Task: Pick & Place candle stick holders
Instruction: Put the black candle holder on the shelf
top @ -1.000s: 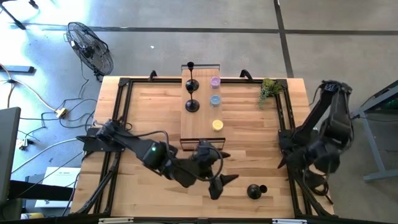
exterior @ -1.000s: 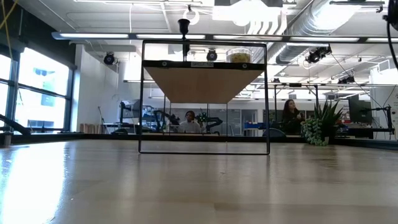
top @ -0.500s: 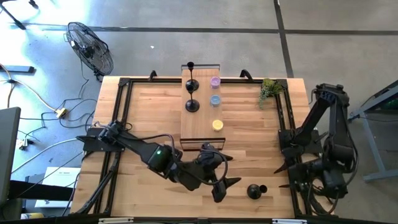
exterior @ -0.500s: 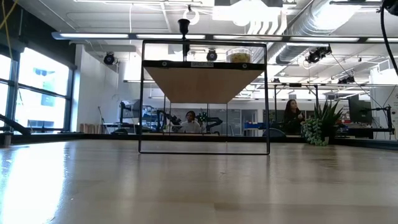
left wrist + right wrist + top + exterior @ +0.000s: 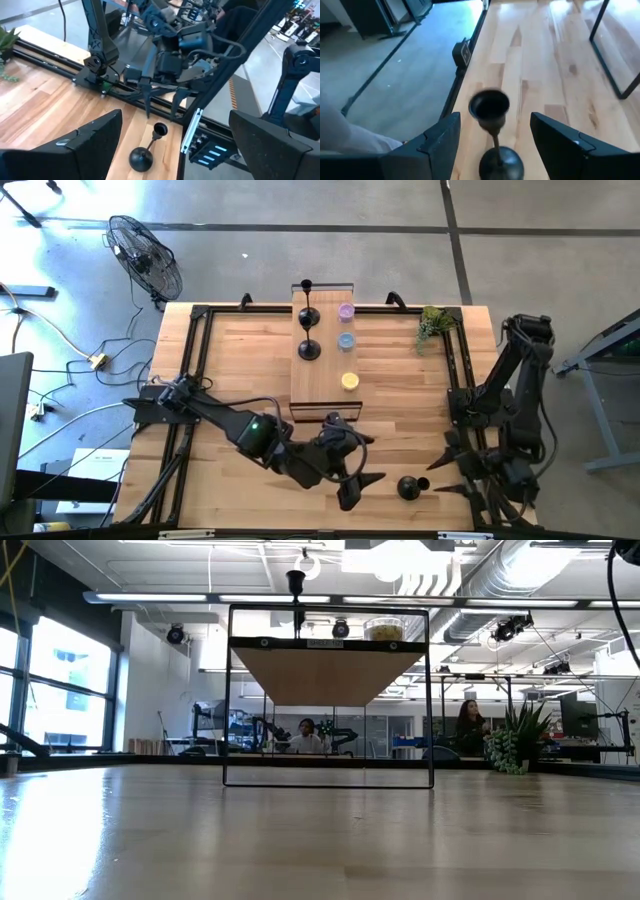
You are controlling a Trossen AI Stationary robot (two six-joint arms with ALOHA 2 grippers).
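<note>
A small matte-black candle stick holder (image 5: 408,487) stands on its bulbous base near the table's near right corner, its cup (image 5: 490,106) uppermost. My right gripper (image 5: 443,467) is open beside and slightly above it on its right. In the right wrist view (image 5: 495,120) the fingers stand on either side of the holder without touching it. My left gripper (image 5: 368,475) is open and empty just left of the holder. It looks at the holder (image 5: 141,158) and at my right gripper (image 5: 161,116) above the cup. Two more holders (image 5: 308,315) stand on the raised board.
A raised wooden board on a black frame (image 5: 320,395) stands at the table's middle far side and carries three small coloured candles (image 5: 346,340). It also shows in the low view (image 5: 330,675). A green plant (image 5: 432,325) sits at the far right corner. Black rails (image 5: 458,380) border the table.
My right gripper has swung toward the table's near edge and come in close to the standing holder, staying open. My left gripper has crept slightly toward the holder. The holder has kept its place.
</note>
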